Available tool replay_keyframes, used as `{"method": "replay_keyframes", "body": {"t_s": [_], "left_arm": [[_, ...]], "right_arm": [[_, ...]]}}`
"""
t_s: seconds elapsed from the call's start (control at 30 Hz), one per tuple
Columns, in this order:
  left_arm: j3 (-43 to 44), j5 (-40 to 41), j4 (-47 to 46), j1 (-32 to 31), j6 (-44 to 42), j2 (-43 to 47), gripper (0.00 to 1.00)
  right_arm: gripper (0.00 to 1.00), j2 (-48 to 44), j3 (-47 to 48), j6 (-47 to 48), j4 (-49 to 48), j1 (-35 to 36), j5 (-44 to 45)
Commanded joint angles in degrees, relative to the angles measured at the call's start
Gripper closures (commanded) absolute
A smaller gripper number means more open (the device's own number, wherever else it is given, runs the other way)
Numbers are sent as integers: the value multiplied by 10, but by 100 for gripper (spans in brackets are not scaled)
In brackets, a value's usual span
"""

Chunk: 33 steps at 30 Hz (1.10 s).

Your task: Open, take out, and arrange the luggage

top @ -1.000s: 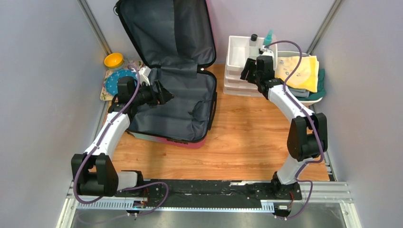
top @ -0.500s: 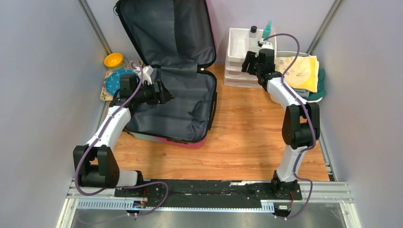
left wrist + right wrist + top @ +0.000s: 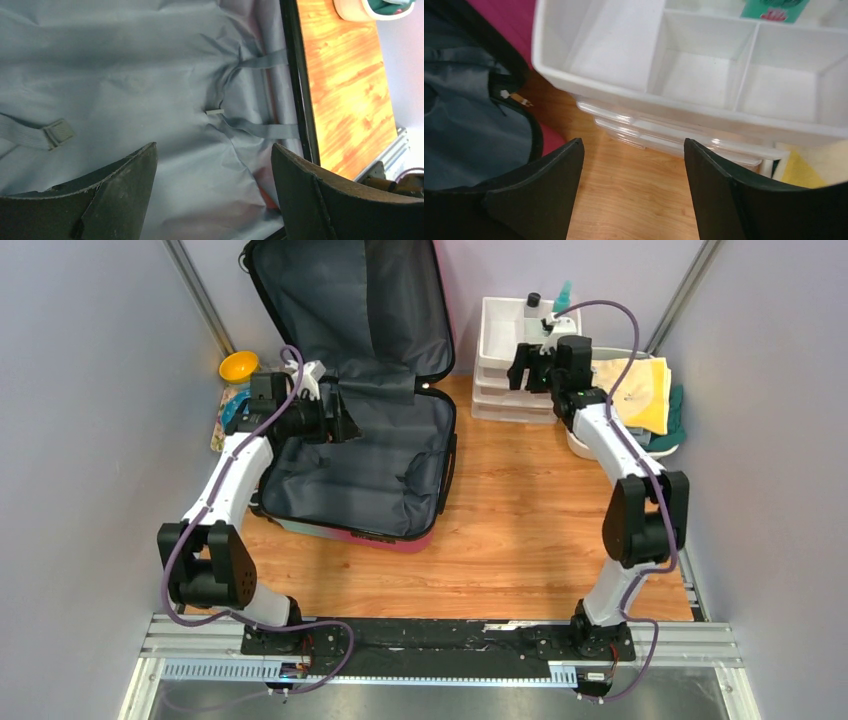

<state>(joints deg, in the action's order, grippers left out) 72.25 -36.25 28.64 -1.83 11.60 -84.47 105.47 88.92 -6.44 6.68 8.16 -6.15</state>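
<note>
Overhead, the luggage lies open on the desk, its lid standing upright at the back. My left fingers hang over its grey lining; my right fingers hover to the luggage's right, at the white drawer organiser. From my left wrist, the fingers are spread wide above the lining and its straps. From my right wrist, the fingers are likewise wide, with the luggage's rim at the left.

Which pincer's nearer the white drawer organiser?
Right. The right pincer hovers open at the organiser's front edge; the left pincer is over the open luggage, well away.
</note>
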Motion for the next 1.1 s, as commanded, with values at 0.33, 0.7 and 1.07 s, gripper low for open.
{"method": "replay_keyframes", "body": {"t_s": [0.33,0.7,1.07], "left_arm": [[82,92,139,15,-92,-36,9],[-67,275,99,-99,-144,-3,8],[-59,246,84,-101,-136,-9,8]], "right_arm": [[2,-312,-89,36,131,-35,-43],[3,-426,-293,85,178,-67,-87],[3,-492,-342,82,186,-67,-94]]}}
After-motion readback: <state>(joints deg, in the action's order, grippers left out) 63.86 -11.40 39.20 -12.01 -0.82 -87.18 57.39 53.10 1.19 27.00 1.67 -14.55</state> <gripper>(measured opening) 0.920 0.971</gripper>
